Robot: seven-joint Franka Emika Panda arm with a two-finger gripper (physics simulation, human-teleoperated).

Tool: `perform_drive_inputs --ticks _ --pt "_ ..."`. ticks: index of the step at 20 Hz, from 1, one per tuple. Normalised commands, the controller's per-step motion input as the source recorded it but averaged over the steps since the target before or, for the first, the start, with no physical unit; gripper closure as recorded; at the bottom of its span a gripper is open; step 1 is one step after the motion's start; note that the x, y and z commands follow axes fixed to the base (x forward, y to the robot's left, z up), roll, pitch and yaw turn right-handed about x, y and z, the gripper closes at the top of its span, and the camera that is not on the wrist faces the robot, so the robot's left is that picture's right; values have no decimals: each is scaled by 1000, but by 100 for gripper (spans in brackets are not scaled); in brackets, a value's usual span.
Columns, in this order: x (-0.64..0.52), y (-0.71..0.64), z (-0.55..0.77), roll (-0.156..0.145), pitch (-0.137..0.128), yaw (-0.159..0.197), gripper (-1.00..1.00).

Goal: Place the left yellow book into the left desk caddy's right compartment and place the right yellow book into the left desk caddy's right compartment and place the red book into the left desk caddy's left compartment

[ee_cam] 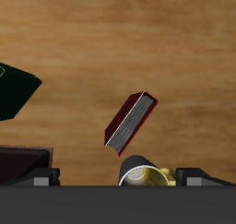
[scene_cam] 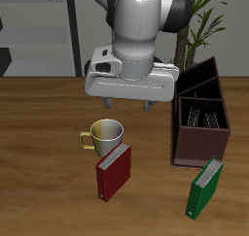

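Left desk caddy: dark brown box at the bench's side, middle wall dividing it in two; in the exterior view the section nearer the bench's front edge holds two thin grey striped spines standing side by side, which you may take as the left yellow book and the right yellow book, though which is which cannot be told; judged, both yellow-book placements are done.

Other section, the left compartment: farther back, appears dark and unfilled, partly hidden behind the arm.

Red book: dark red hardcover, pale page edges; standing on edge on the bench just beside a metal mug, nearer the front edge than the mug, well apart from the caddy; not yet moved, so this is the step left to you.

Green book: resting tilted in front of the caddy; no part in the task.

Gripper: hovering above the mug; fingers parted, nothing between them; the wrist view shows the red book below, clear of the fingers.

Progress, judged: two of three placements complete; one remaining.
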Motion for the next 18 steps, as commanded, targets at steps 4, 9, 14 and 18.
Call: perform_drive_inputs --ticks 4,9,14,18 --pt "235 -184 -223 39 8 -31 -100" --pt "144 -257 -262 26 11 -13 -100" --pt "71 -215 -194 -11 -10 -40 -100" --pt "96 -160 -263 -17 -23 -40 -100"
